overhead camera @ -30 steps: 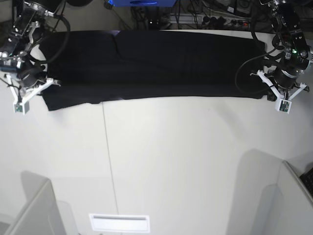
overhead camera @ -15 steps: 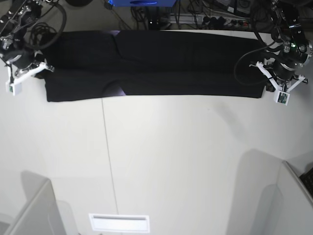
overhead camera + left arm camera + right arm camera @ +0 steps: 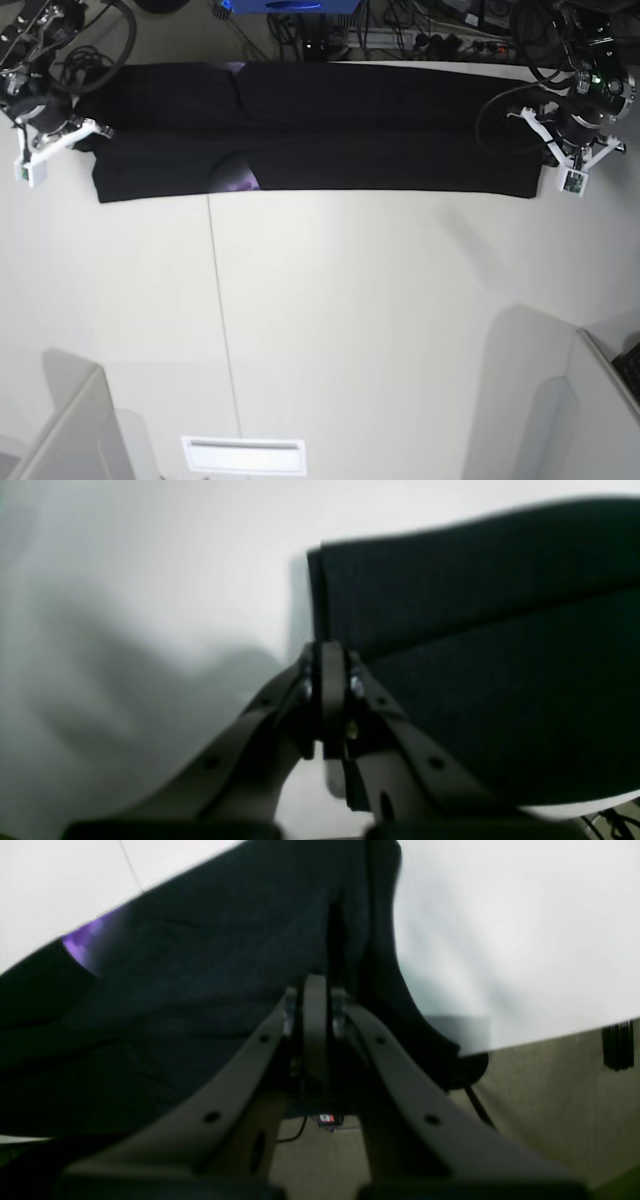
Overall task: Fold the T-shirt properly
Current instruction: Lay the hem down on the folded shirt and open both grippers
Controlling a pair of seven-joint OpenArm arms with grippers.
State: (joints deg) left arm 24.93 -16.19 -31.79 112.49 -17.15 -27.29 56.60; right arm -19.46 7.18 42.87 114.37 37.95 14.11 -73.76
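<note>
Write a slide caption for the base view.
Black cloth T-shirt stretched along the white table's far edge, both hands shut at its ends.

The large soft black cloth T-shirt (image 3: pixel 320 130) lies stretched in a long band across the far part of the white table top (image 3: pixel 350 330), its near edge running almost straight from side to side. Behind it, past the table's far edge, sits a tangle of dark cables and power strips (image 3: pixel 420 30). The right gripper (image 3: pixel 315 990) is at the band's end on the base view's left; the left gripper (image 3: pixel 327 652) is at the opposite end — each seemingly at the cloth's edge, though blur hides contact. A white slotted plate (image 3: pixel 243 455) lies at the table's near edge, well apart from the shirt.
</note>
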